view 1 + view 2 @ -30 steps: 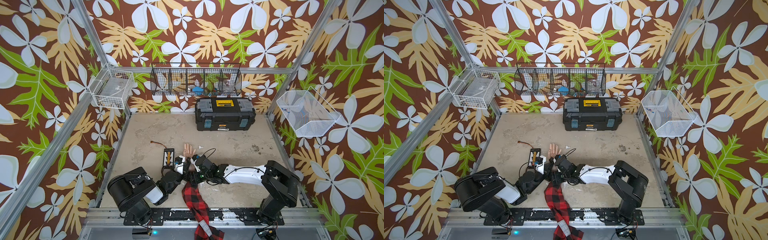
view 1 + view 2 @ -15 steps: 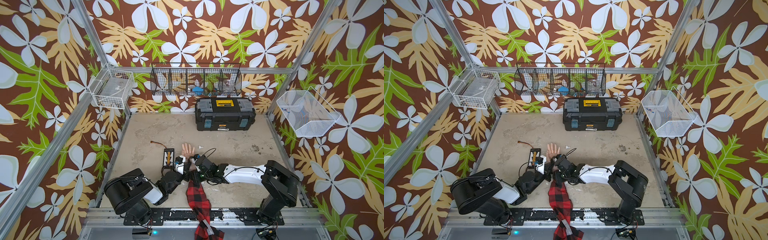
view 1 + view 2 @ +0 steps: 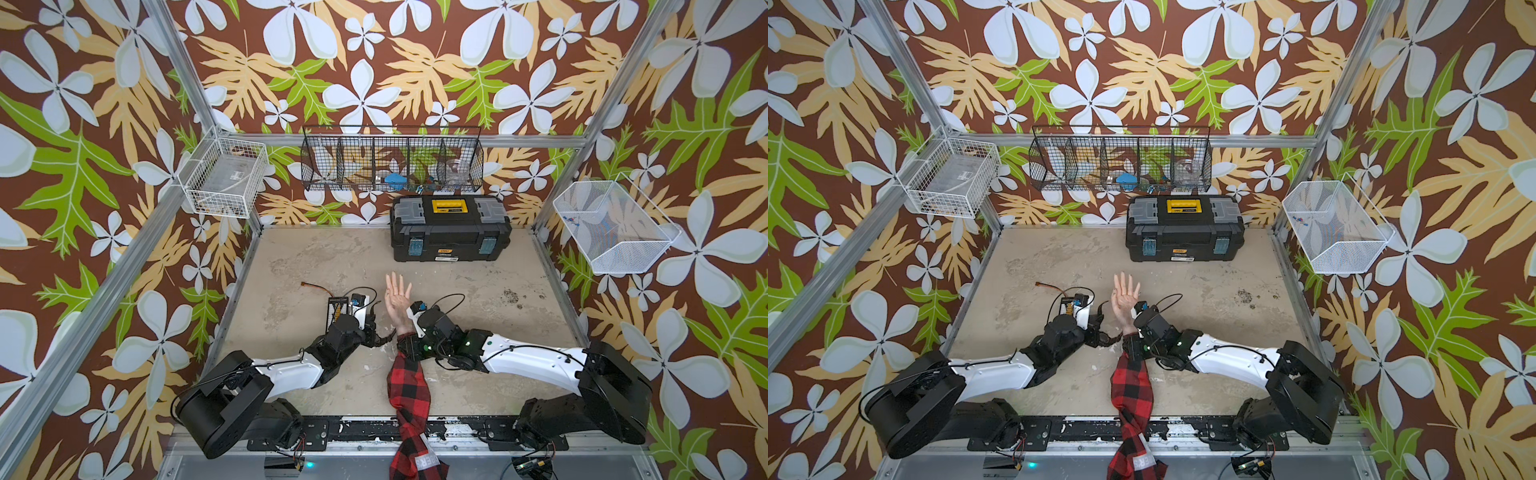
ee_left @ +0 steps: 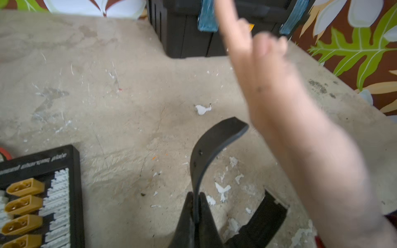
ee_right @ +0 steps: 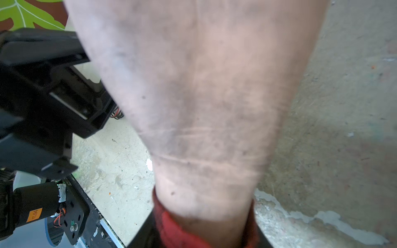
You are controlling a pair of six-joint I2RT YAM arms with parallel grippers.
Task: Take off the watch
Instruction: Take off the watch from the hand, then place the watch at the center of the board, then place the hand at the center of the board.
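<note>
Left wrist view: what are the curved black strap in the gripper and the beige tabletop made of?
Curved black watch strap: likely matte rubber or silicone; it bends smoothly out of the shut left gripper, with no sheen and small punched holes. Beige tabletop: seemingly a hard board with a matte coat; white chips and scratches show where it has flaked.

The black board (image 4: 40, 193), at 9 o'clock on the table (image 3: 478, 332), says "charging plate" in white. The white tag (image 3: 423, 462) on the checked sleeve (image 3: 409, 386), at 6 o'clock, shows "BERS". The toolbox (image 3: 451, 241) label is too small to read.
</note>
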